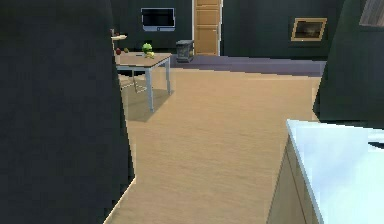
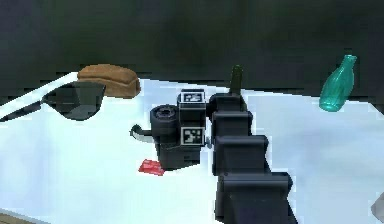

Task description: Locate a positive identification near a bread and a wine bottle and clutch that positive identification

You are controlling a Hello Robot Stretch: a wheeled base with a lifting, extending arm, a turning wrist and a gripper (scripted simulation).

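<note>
Small flat red thing [image 2: 152, 167], likely the ID, lies on the white counter [image 2: 60, 180], nearer the camera than the bread [image 2: 108, 78]. Dark bottle [image 2: 237, 74] sits right of the bread. Gripper [image 2: 148, 135] is close to the ID; can't tell whether it holds anything. Risk: fingers skid the thin ID away instead of lifting it.

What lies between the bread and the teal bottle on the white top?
In the arm side view, a dark bottle stands between the bread and the teal bottle, with bare white tabletop beside it.
</note>
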